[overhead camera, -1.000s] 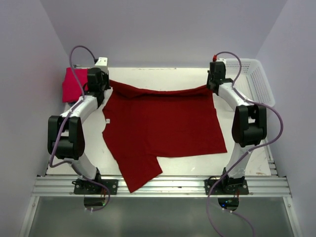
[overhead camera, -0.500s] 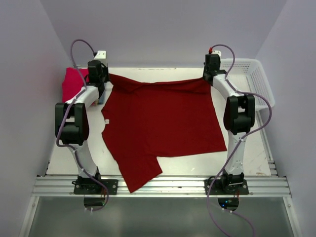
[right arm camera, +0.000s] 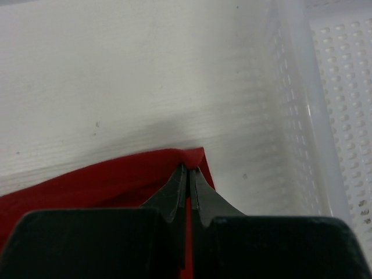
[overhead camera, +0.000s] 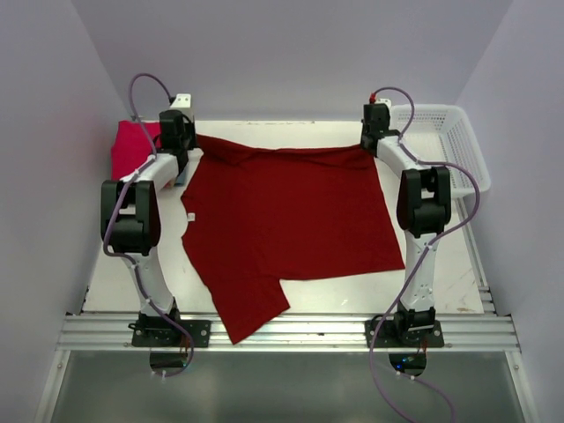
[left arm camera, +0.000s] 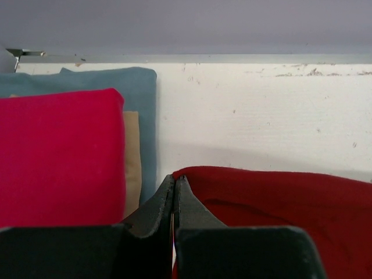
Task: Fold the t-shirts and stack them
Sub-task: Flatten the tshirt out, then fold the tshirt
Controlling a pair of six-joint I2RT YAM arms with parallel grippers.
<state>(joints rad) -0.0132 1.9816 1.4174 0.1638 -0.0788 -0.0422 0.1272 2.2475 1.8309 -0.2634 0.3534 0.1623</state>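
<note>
The dark crimson t-shirt (overhead camera: 282,220) lies spread across the table, one part hanging over the near edge. My left gripper (overhead camera: 187,152) is shut on its far left corner (left arm camera: 192,174). My right gripper (overhead camera: 370,141) is shut on its far right corner (right arm camera: 195,158). The far edge is stretched between them. A folded pinkish-red t-shirt (left arm camera: 58,157) lies on a folded blue-grey t-shirt (left arm camera: 136,87) at the far left, also in the top view (overhead camera: 130,150).
A white mesh basket (overhead camera: 449,141) stands at the far right, its wall close to my right gripper in the wrist view (right arm camera: 302,104). The back wall runs just beyond both grippers. A tan item (left arm camera: 132,163) shows between the folded shirts.
Both grippers have carried the shirt's far edge toward the back of the table, pulling it straight. The arms are more extended.
</note>
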